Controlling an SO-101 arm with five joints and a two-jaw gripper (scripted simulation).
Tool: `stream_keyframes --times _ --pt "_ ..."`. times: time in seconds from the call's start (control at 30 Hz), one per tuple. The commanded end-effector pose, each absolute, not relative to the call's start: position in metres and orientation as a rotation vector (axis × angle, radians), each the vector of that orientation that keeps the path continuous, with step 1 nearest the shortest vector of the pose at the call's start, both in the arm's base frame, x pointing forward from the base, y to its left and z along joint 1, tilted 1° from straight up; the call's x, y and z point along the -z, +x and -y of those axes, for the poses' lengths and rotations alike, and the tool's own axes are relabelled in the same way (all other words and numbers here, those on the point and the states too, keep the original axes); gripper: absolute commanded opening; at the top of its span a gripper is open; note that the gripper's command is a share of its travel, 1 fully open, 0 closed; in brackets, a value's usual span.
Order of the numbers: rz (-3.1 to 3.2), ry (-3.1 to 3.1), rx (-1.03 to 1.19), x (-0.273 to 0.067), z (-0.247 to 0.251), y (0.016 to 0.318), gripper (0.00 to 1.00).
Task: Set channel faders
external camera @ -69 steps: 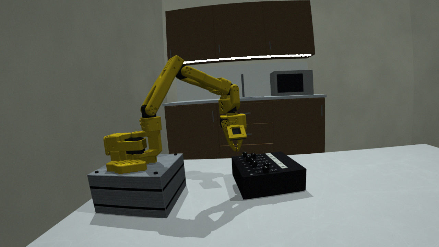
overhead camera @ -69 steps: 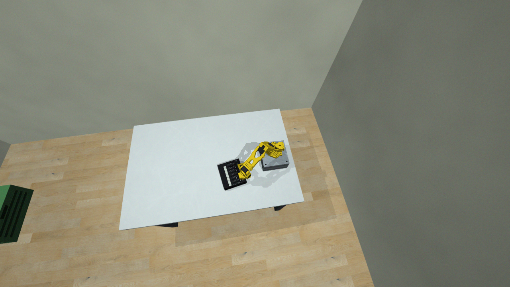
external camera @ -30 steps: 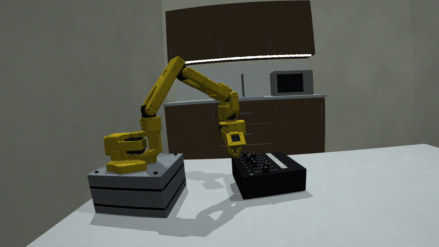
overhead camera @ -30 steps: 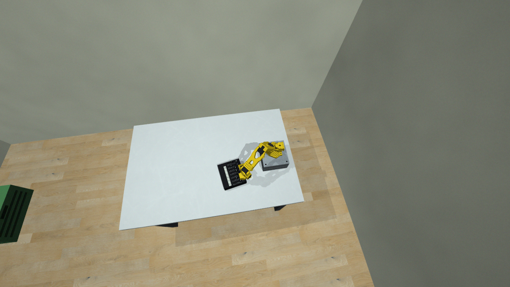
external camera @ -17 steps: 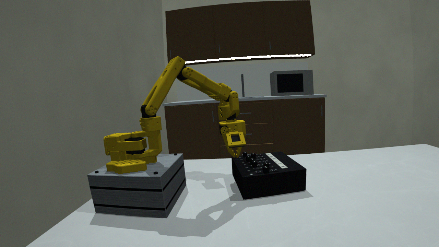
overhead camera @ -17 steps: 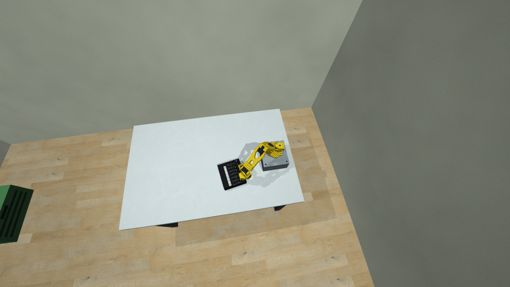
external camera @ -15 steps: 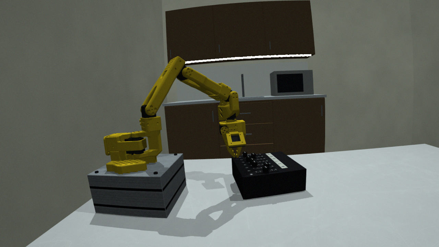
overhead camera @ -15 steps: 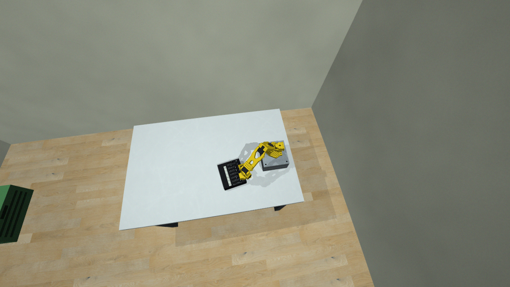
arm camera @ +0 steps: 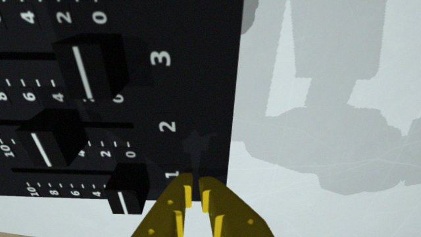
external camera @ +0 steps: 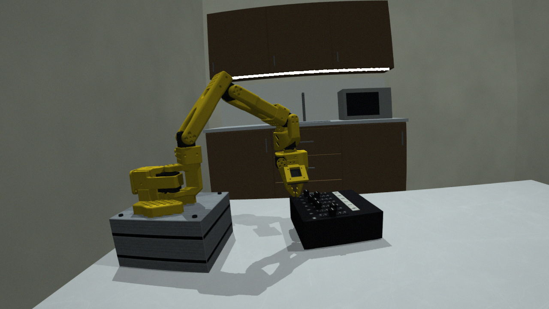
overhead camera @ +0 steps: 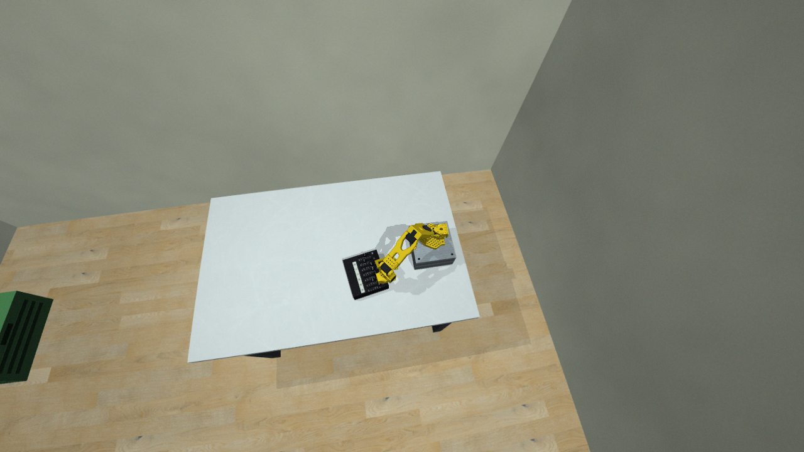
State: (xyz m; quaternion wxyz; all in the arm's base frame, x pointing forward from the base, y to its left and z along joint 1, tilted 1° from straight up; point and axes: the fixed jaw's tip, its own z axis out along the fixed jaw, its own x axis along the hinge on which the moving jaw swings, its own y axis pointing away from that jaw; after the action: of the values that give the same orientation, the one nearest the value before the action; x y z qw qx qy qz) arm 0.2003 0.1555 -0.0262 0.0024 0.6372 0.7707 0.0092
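Observation:
The lighting desk (external camera: 335, 219) is a black box on the white table, also seen from above (overhead camera: 365, 274). A strip of white tape (external camera: 346, 201) runs along its far side. In the wrist view I see faders 1 (arm camera: 126, 191), 2 (arm camera: 49, 139) and 3 (arm camera: 90, 66), black caps with a white line. Fader 1's cap sits near the low end of its scale, fader 2's around 6 to 8, fader 3's near 2. My gripper (arm camera: 195, 194) is shut and empty. Its tips hover just above the desk's near edge by the label 1, right of fader 1's cap (external camera: 294, 192).
The arm stands on a grey block (external camera: 172, 230) beside the desk. A green crate (overhead camera: 19, 334) sits on the floor at the far left. Kitchen cabinets and a microwave (external camera: 364, 103) are in the background.

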Motion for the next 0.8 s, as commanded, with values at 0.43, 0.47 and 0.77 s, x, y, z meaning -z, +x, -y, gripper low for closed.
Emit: stream_keyframes --times 0.43,0.47,0.77 --pt "-2.431 1.989 -0.003 0.0274 -0.1557 0.2012 0.00" --pt "-2.431 1.989 -0.003 0.0274 -0.1557 0.2012 0.00" --pt "-2.431 1.989 -0.003 0.0273 -0.1554 0.2023 0.00"
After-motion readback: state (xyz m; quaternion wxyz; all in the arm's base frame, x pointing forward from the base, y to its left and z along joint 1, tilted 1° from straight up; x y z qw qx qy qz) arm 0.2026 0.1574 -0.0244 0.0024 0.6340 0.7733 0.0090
